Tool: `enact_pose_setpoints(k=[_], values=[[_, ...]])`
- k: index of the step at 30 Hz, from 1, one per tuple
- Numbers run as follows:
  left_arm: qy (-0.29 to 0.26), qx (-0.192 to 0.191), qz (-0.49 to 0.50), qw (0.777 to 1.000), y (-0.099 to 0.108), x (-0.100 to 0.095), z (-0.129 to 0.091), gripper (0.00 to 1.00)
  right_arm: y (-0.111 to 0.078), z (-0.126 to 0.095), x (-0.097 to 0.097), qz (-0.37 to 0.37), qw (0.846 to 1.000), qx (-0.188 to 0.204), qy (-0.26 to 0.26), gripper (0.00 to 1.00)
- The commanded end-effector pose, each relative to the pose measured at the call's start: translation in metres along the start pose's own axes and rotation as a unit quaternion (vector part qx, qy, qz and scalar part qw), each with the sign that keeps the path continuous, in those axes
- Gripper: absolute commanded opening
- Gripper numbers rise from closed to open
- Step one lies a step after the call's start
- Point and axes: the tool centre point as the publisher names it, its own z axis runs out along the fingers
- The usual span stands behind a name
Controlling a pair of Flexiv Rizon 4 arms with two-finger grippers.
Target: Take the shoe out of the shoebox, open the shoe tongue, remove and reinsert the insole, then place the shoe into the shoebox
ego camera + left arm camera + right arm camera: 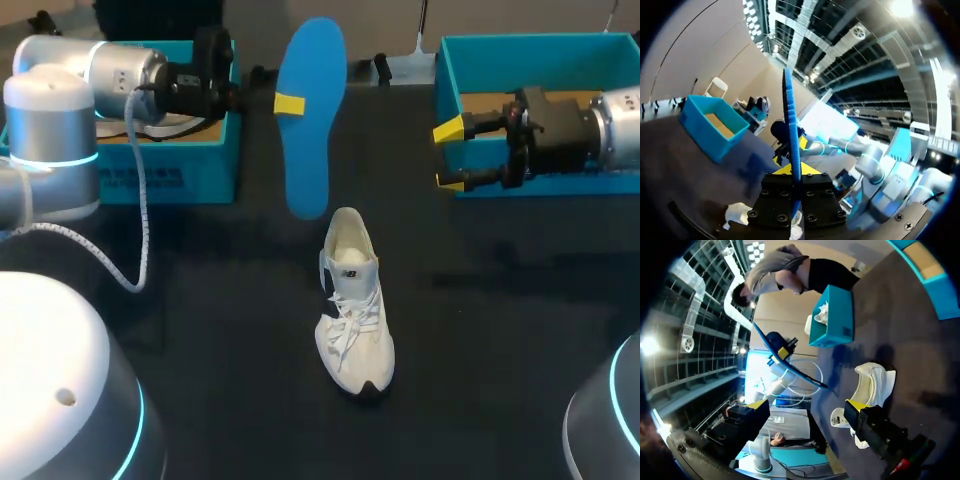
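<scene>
Writing: a strip of print runs along the front wall of the left shoebox, too small to read; a dark mark sits on the shoe's tongue.
Left shoebox: teal, at the far left of the tabletop, with something white lying inside; what it is cannot be told.
Right shoebox: teal, at the far right, with its brown floor bare where it shows.
Shoe: white, upright on its sole mid-tabletop, toe toward the robot, laces loose.
Insole: blue, held up off the tabletop between the two boxes, beyond the shoe's heel.
Left claw: clenched on the insole, which stands edge-on between its fingers in the left wrist view.
Right claw: released, fingers spread, holding nothing, at the near left corner of the right shoebox.
Room: the shoe stands well apart from both boxes, with dark tabletop showing all round it.
</scene>
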Motion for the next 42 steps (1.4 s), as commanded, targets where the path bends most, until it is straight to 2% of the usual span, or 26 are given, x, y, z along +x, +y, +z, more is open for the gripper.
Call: enact_pose_setpoints(k=[1,8,10,14,15,16,19,20,22,42], values=[[-0.094,-0.019,0.231,0.968,0.002,0.007,0.002,0.0,0.0,0.002,0.001,0.0,1.0,0.0,-0.002,1.0],[-0.107,-0.025,0.396,0.912,0.001,0.01,0.002,0.0,0.0,0.002,0.001,0.0,1.0,0.0,-0.002,1.0],[-0.109,-0.017,0.418,0.902,-0.002,0.013,0.004,0.0,0.0,0.002,0.001,0.0,1.0,0.0,-0.002,1.0],[-0.116,-0.018,0.515,0.849,-0.01,0.017,0.005,0.0,0.0,0.002,0.001,0.0,1.0,0.0,-0.002,1.0],[-0.119,-0.028,0.547,0.828,-0.011,0.017,0.005,0.0,0.0,0.002,0.001,0.0,1.0,0.0,-0.002,1.0],[-0.122,-0.029,0.558,0.821,-0.012,0.015,0.004,0.0,0.0,0.002,0.001,0.0,1.0,0.0,-0.002,1.0],[-0.123,-0.035,0.627,0.768,-0.016,0.014,0.005,0.0,0.0,0.002,0.001,0.0,1.0,0.0,-0.002,1.0],[-0.124,-0.038,0.637,0.76,-0.016,0.014,0.006,0.0,0.0,0.002,0.001,0.0,1.0,0.0,-0.002,1.0],[-0.115,-0.044,0.686,0.717,-0.017,0.015,0.007,0.0,0.0,0.002,0.001,0.0,1.0,0.0,-0.002,1.0],[-0.115,-0.044,0.686,0.717,-0.017,0.015,0.007,0.0,0.0,0.002,0.001,0.0,1.0,0.0,-0.002,1.0]])
